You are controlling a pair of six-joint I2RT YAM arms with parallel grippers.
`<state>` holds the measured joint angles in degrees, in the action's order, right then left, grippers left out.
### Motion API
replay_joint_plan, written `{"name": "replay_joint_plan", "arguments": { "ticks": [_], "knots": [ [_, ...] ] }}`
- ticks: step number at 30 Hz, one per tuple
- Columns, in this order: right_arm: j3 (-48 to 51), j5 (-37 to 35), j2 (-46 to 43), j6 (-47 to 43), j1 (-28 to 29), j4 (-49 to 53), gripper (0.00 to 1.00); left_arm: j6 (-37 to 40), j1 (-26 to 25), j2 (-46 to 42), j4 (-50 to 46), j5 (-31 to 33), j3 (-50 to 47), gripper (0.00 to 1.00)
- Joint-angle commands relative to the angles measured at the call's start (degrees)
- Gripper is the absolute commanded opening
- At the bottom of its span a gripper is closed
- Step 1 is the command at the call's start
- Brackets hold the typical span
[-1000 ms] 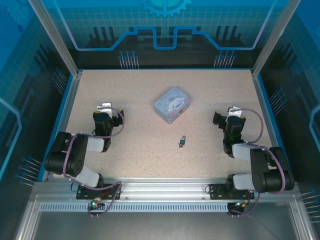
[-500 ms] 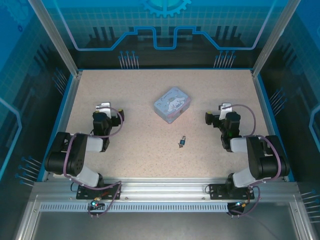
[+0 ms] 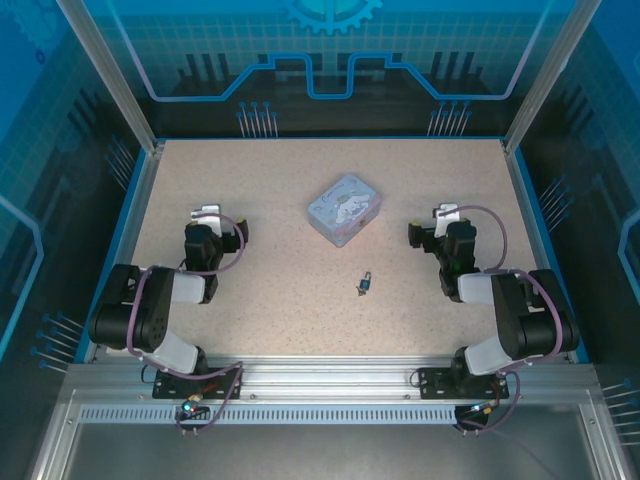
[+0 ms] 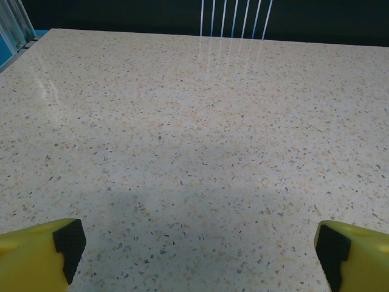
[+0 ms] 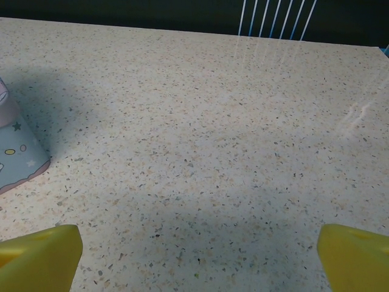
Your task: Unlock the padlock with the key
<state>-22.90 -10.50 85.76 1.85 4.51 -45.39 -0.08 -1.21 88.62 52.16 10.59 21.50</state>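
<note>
The tiny dark padlock (image 3: 369, 278) lies on the speckled table in the top view, a little right of centre. The thin key (image 3: 361, 290) rests at its lower left, touching or almost touching it. My left gripper (image 3: 208, 215) sits low over the table far to the left of both. It is open, with bare tabletop between its yellow fingers (image 4: 36, 252) in the left wrist view (image 4: 200, 243). My right gripper (image 3: 443, 216) is right of and beyond the padlock. It is also open (image 5: 197, 249), with nothing between its fingertips (image 5: 42, 252).
A pale blue cartoon tin (image 3: 346, 208) stands beyond the padlock near the table's middle. Its corner shows at the left edge of the right wrist view (image 5: 15, 155). Blue rails and dark walls (image 3: 320, 120) border the table.
The right arm has swung its gripper leftward, toward the middle of the table. The left arm, padlock, key and tin have not moved.
</note>
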Motion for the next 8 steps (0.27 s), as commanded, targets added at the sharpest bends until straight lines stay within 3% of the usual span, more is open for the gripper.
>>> {"name": "replay_joint_plan", "arguments": {
  "ticks": [1,8],
  "knots": [
    [-1.1,-0.8,0.5,-0.9,0.5,0.5,1.00,-1.1,0.5,0.2,0.3,-1.4,0.4,0.99],
    [-1.1,1.6,0.4,-0.6,-0.5,0.6,1.00,-1.1,0.4,0.2,0.5,-1.4,0.3,0.99]
  ]
}}
